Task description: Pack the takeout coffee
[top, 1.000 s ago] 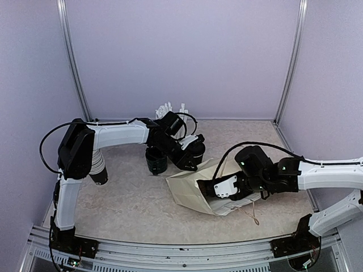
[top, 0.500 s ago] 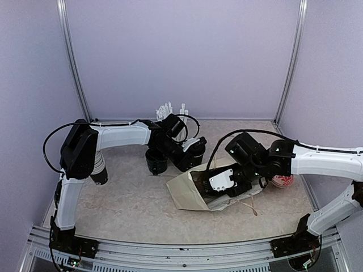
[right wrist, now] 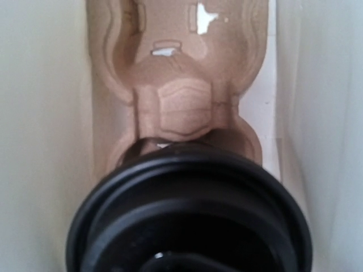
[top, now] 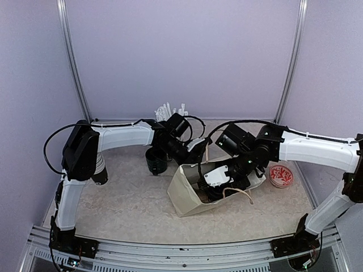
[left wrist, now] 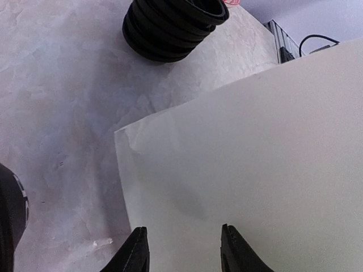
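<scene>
Two arms: the left arm [top: 119, 136] and the right arm [top: 317, 150]. One cream paper bag [top: 187, 195], with two twine handles [top: 241, 195] showing. Inside it is one brown pulp cup carrier [right wrist: 181, 96]; its wells cannot be counted. Two black takeout cups: one lidded cup [right wrist: 187, 221], seen from the right wrist, and one open cup [top: 156, 160]. One stack of black lids [left wrist: 170, 22], nested too tightly for a sure count. One bunch of white straws [top: 169, 109], too small to count singly. One round white dish with a red pattern [top: 281, 175]. One dark rounded thing [top: 101, 177] by the left arm's elbow, mostly hidden
</scene>
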`<action>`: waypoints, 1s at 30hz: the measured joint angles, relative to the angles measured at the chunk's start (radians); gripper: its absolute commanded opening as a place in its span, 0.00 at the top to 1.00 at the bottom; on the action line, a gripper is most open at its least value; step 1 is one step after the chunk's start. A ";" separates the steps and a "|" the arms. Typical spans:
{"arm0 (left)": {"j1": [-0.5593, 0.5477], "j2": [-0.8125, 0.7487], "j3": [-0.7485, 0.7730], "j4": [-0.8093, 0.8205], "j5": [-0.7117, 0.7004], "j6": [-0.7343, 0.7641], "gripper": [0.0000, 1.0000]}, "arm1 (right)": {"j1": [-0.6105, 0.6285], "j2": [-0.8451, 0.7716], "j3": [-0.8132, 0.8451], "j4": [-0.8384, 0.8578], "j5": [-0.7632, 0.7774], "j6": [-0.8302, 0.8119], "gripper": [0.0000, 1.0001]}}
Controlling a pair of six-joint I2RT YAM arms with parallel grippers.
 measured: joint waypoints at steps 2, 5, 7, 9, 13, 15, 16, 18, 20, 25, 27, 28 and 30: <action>0.015 -0.002 0.000 0.000 -0.001 -0.005 0.56 | -0.006 0.022 0.023 -0.018 -0.016 0.007 0.46; 0.052 -0.019 -0.002 0.000 -0.009 -0.010 0.56 | -0.022 0.066 0.068 -0.047 -0.052 0.011 0.46; 0.076 -0.045 -0.004 0.000 -0.012 -0.012 0.56 | -0.032 0.101 0.101 -0.068 -0.076 0.013 0.46; 0.097 -0.074 -0.005 0.001 -0.013 -0.013 0.56 | -0.039 0.129 0.126 -0.085 -0.097 0.013 0.46; 0.113 -0.135 -0.005 0.006 -0.016 -0.014 0.56 | -0.048 0.149 0.138 -0.088 -0.120 0.010 0.46; 0.111 -0.151 -0.005 0.010 -0.016 -0.014 0.56 | -0.051 0.149 0.137 -0.085 -0.126 0.007 0.46; 0.111 -0.154 -0.005 0.011 -0.016 -0.013 0.56 | -0.053 0.149 0.134 -0.082 -0.129 0.006 0.46; 0.109 -0.154 -0.007 0.011 -0.016 -0.013 0.56 | -0.055 0.149 0.124 -0.072 -0.135 0.004 0.44; 0.109 -0.154 -0.012 0.010 -0.016 -0.013 0.56 | -0.056 0.146 0.115 -0.065 -0.138 0.003 0.42; 0.109 -0.154 -0.014 0.010 -0.016 -0.013 0.56 | -0.060 0.139 0.120 -0.065 -0.146 0.004 0.22; 0.109 -0.154 -0.014 0.010 -0.016 -0.012 0.56 | -0.060 0.137 0.126 -0.069 -0.147 0.010 0.02; 0.109 -0.154 -0.014 0.010 -0.016 -0.011 0.56 | -0.060 0.137 0.127 -0.080 -0.155 0.018 0.01; 0.109 -0.154 -0.014 0.009 -0.016 -0.010 0.56 | -0.060 0.137 0.129 -0.100 -0.166 0.024 0.01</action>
